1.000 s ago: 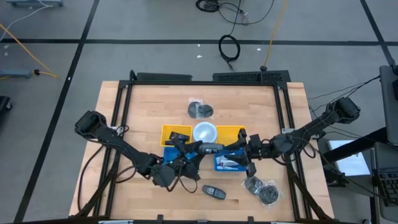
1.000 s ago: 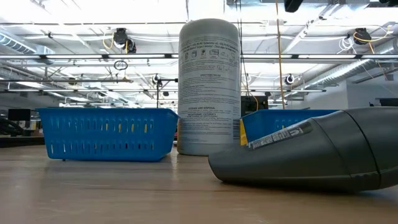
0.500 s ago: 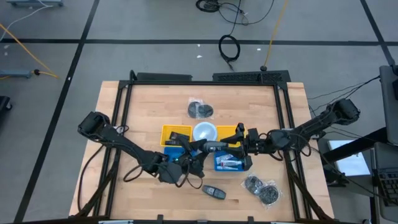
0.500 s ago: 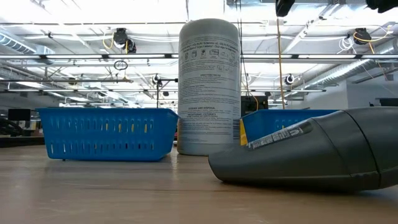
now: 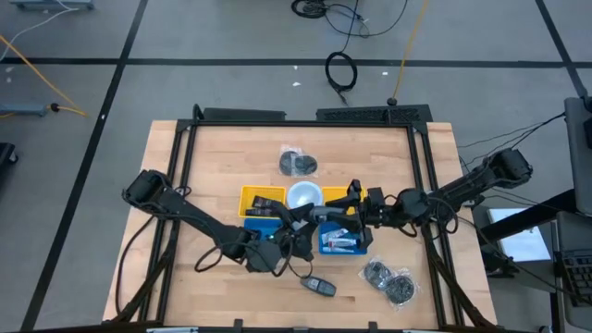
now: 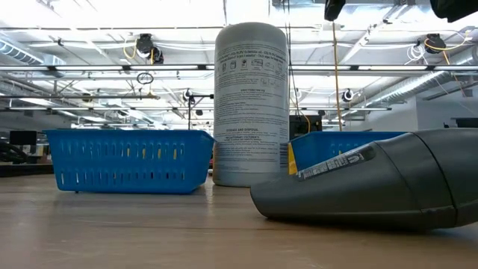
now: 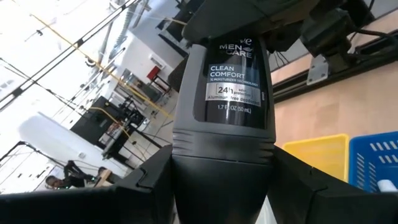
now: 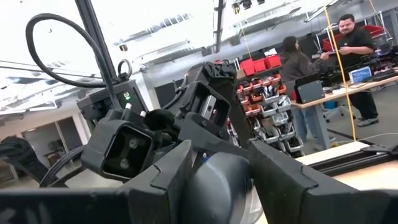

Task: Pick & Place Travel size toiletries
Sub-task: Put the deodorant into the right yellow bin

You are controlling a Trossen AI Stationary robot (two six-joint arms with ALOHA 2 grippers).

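Above blue basket (image 5: 326,246): both pincers now meet on deodorant (image 7: 231,84).

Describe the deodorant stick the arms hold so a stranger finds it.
On the wooden table, look at the middle, beside the white canister, where the left gripper and right gripper meet. The deodorant stick is the dark grey one held between their fingers, labelled Clean Comfort. Its lookalike lies loose near the table's front edge.

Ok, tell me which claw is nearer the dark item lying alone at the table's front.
Left. Left claw, holding a deodorant stick, is behind the dark item; right claw sits farther back, rightward.
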